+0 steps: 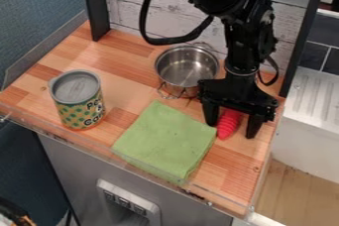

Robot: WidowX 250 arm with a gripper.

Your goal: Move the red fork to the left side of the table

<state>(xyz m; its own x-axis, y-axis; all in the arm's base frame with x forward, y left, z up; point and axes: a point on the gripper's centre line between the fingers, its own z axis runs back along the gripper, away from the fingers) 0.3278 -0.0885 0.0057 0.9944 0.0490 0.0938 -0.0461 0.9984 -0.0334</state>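
My gripper (231,130) hangs low over the right part of the wooden table, pointing down, with its fingers spread wide. Between them, from this angle, shows a ribbed red object (228,122), its upper end hidden under the gripper body. Gaps are visible between it and both fingers. Only this ribbed part shows, so I cannot tell a fork shape. It lies at the right corner of the green cloth.
A folded green cloth (165,141) lies front-centre on the table (228,178). Behind it stands a metal pot (187,69), close to the gripper's left side. A patterned can with a grey lid (79,100) stands at the left. A clear rim runs along the front edge.
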